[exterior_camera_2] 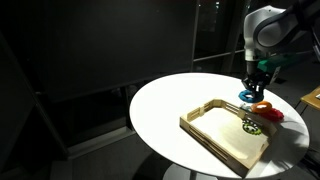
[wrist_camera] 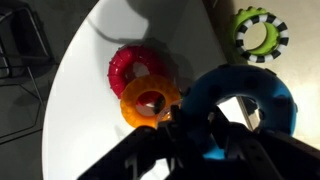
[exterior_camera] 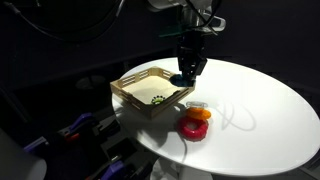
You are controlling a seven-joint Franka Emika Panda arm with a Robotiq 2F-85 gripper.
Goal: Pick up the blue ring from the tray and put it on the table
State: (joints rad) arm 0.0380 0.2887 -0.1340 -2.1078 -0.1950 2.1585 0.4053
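Note:
My gripper (exterior_camera: 187,71) is shut on the blue ring (exterior_camera: 177,79) and holds it above the far edge of the light-wood tray (exterior_camera: 135,96). The ring also shows in an exterior view (exterior_camera_2: 246,96) and fills the wrist view (wrist_camera: 240,100), clamped between the dark fingers (wrist_camera: 205,135). The tray (exterior_camera_2: 215,135) rests on the round white table (exterior_camera: 260,100), which also shows in an exterior view (exterior_camera_2: 165,105). A green-and-white ring (exterior_camera: 157,99) lies in the tray and also shows in the wrist view (wrist_camera: 261,34).
A red ring (exterior_camera: 191,128) and an orange ring (exterior_camera: 199,114) lie together on the table beside the tray. Both show in the wrist view, red (wrist_camera: 135,66) and orange (wrist_camera: 148,102). The surroundings are dark.

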